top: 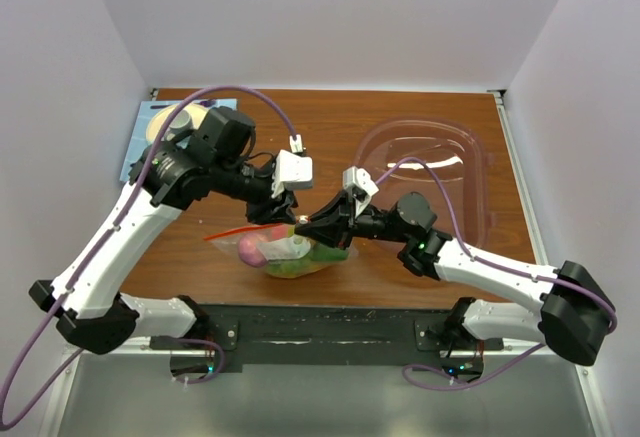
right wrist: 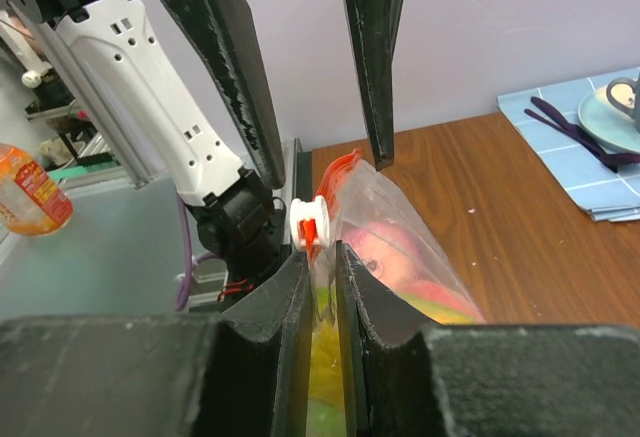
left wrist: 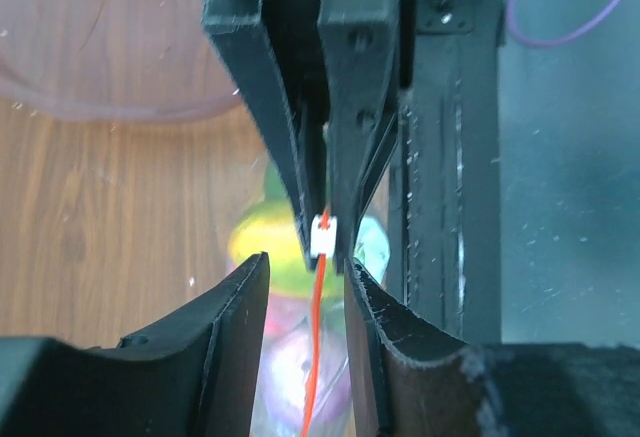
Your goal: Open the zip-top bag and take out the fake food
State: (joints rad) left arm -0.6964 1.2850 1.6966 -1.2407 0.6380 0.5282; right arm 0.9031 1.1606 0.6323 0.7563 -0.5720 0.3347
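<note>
"Two grippers at one bag: how do the fingers stand?"

"The right gripper point(right wrist: 318, 252) has its fingers point(right wrist: 285, 322) pressed nearly together. They pinch the top edge of the zip-top bag point(right wrist: 400, 232) just behind the small white slider point(right wrist: 308, 219). The left gripper point(left wrist: 305, 269) is parted, and its fingers point(left wrist: 235, 332) straddle the orange-red zip strip point(left wrist: 315, 357) without visibly touching it."

"And the bag itself?"

"Crinkly clear plastic, held up above the wooden table point(top: 330, 117) between the two arms, near the front edge, zip edge uppermost. The fake food point(top: 285, 252) is inside: glossy rounded pieces in pink, yellow and green."

"The finger surfaces?"

"Matte black, wedge-shaped, scuffed pale along the edges."

"Anything nearby?"

"A clear oval tub point(top: 470, 192) with a pinkish tint sits to the right, apart from the bag."
</note>
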